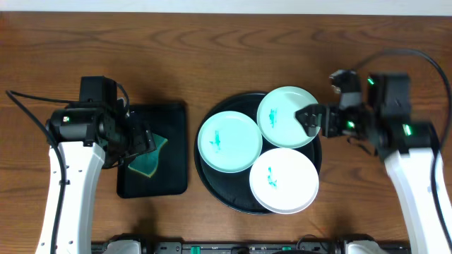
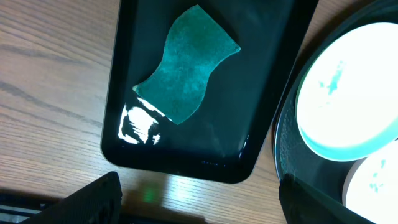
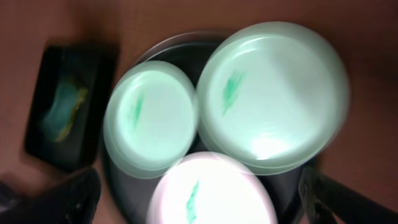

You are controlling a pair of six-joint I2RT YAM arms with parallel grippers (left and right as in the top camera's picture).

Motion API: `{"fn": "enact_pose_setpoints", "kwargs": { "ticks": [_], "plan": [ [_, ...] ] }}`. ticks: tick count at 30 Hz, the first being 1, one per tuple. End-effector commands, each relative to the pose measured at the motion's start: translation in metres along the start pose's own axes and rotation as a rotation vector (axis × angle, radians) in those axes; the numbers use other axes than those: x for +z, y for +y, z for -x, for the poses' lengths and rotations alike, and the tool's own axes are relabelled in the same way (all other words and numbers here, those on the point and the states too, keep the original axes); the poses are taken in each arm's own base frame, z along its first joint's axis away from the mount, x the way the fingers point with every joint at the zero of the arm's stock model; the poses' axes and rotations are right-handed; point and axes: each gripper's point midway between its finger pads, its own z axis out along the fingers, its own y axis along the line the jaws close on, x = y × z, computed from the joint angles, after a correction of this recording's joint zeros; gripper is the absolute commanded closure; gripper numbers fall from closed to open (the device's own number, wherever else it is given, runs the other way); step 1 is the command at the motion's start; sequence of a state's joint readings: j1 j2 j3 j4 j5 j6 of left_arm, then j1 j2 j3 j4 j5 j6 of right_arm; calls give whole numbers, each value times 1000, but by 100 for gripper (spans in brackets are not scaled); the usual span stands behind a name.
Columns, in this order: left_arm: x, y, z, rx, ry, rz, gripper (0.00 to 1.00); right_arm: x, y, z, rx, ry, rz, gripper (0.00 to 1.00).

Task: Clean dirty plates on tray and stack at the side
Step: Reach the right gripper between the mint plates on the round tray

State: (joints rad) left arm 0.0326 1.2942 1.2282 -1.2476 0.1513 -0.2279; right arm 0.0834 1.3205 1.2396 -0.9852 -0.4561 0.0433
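Wood table (image 1: 212, 42), both arms in from the sides: left arm (image 1: 70, 176) at the left edge, right arm (image 1: 417, 183) at the right. Round black tray (image 1: 224, 192) sits centre-right on the table, and all three plates are on it, packed so their rims meet (can't tell which rim rides over which). Just left of it, apart from its rim, is the rectangular black tray (image 1: 169, 176). Plates: left mint plate (image 1: 229, 142) on the round tray's left half, far mint plate (image 1: 286, 116) at its far right with the edge reaching the rim, white plate (image 1: 284, 180) at the near right, also out to the rim. Each has a teal smear near the middle. Green wavy-edged sponge (image 1: 150, 159) lies flat in the rectangular tray, partly under the left wrist in the overhead view. Left gripper (image 1: 147, 141) is over the rectangular tray, above the sponge, jaws spread wide with nothing between them; the nearest plate is off to its right, across the gap between the trays. Right gripper (image 1: 309, 121) is over the right edge of the far mint plate, jaws also spread wide, nothing pinched (wrist view is blurred, but both fingers sit at opposite corners with the plates seen below between them). Whether it touches the plate, can't tell.
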Motion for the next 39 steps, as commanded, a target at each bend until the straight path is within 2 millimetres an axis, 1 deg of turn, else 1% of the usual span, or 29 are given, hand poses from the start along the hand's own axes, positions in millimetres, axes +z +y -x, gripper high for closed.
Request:
{"fn": "enact_pose_setpoints", "kwargs": {
  "ticks": [1, 5, 8, 10, 14, 19, 21, 23, 25, 27, 29, 30, 31, 32, 33, 35, 36, 37, 39],
  "plan": [
    [-5, -1, 5, 8, -19, -3, 18, 30, 29, 0, -66, 176, 91, 1],
    [-5, -1, 5, 8, -19, -2, 18, 69, 27, -19, -115, 374, -26, 1],
    [-5, -1, 5, 8, -19, -3, 18, 95, 24, -37, -163, 477, -128, 1],
    [-5, -1, 5, 8, -18, -3, 18, 109, 22, -47, -194, 516, -212, 1],
    [-5, -1, 5, 8, -18, -3, 18, 125, 19, -54, -272, 533, -347, 1],
    [-5, -1, 5, 8, -18, -3, 18, 136, 37, -51, -335, 490, -329, 1],
    [-5, -1, 5, 8, -18, -3, 18, 140, 48, -52, -341, 482, -288, 1],
    [-5, -1, 5, 8, -18, -3, 18, 144, 63, -56, -333, 486, -213, 1],
    [-5, -1, 5, 8, -18, -3, 18, 144, 78, -66, -336, 522, -130, 1],
    [-5, -1, 5, 8, -18, -2, 18, 144, 82, -69, -330, 531, -112, 1],
    [-5, -1, 5, 8, -18, -3, 18, 149, 88, -63, -337, 497, -89, 1],
    [-5, -1, 5, 8, -18, -3, 18, 150, 90, -61, -325, 484, -83, 8],
    [-5, -1, 5, 8, -18, -3, 18, 152, 91, -58, -277, 468, -93, 15],
    [-5, -1, 5, 8, -17, -3, 18, 152, 89, -56, -198, 455, -122, 29],
    [-5, -1, 4, 8, -17, -2, 18, 152, 87, -55, -125, 446, -153, 40],
    [-5, -1, 4, 8, -16, -2, 18, 151, 75, -57, 61, 422, -259, 36],
    [-5, -1, 4, 8, -16, -2, 18, 151, 71, -58, 108, 412, -291, 37],
    [-5, 0, 4, 7, -16, -2, 18, 152, 67, -59, 141, 405, -315, 36],
    [-5, -1, 5, 8, -18, -2, 18, 155, 67, -64, 152, 408, -316, 32]
  ]
}}
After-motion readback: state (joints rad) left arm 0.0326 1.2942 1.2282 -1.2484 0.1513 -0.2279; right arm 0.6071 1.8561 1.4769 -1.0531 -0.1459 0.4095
